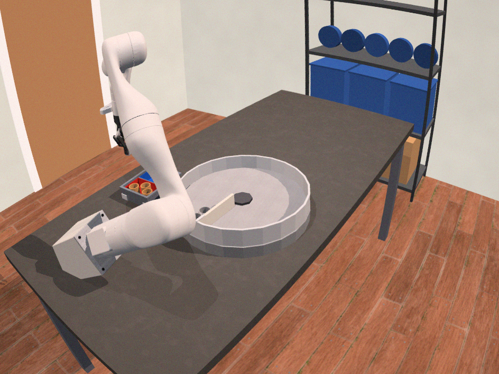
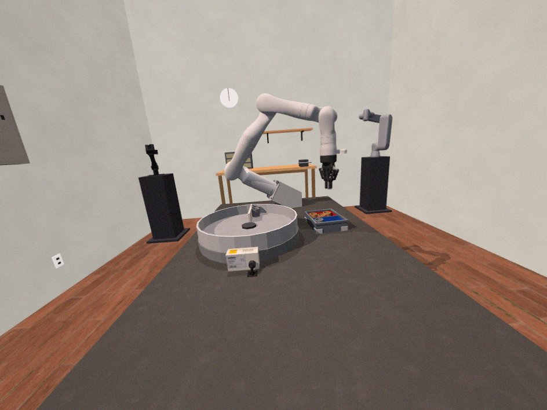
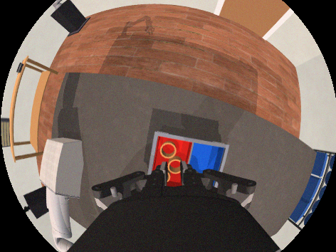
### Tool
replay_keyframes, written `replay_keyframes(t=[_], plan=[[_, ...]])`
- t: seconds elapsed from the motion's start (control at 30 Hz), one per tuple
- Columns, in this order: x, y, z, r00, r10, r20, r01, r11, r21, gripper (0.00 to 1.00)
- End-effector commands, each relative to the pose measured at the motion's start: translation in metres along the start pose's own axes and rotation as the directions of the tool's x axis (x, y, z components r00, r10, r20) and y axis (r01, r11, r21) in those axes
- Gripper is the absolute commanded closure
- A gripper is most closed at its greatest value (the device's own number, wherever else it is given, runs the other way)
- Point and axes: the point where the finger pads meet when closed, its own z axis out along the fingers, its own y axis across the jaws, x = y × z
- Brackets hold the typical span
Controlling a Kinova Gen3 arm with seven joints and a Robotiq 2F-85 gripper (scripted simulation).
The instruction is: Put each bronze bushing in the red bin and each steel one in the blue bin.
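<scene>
My gripper points down, high above the bin tray, with a narrow gap between its fingertips and nothing in it. Three bronze bushings stand in the red bin. In the wrist view one shows below the gap and one is partly hidden by a finger. The blue bin holds a grey steel bushing. Grey bushings are on the turntable beside the cream divider; the arm partly hides them in the top view.
The turntable's tall rim wall and cream divider stand beside the bin tray. A white box and a small black stand are on the table beyond the turntable from the arm base.
</scene>
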Motion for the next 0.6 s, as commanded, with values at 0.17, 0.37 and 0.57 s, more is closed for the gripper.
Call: replay_keyframes(t=[0.17,0.37,0.57], plan=[[0.0003,0.0003,-0.0012,1.0,0.0,-0.002,0.0,1.0,-0.002,0.81],[0.0003,0.0003,-0.0012,1.0,0.0,-0.002,0.0,1.0,-0.002,0.81],[-0.0095,-0.0031,-0.0004,1.0,0.001,-0.002,-0.001,1.0,-0.002,0.82]])
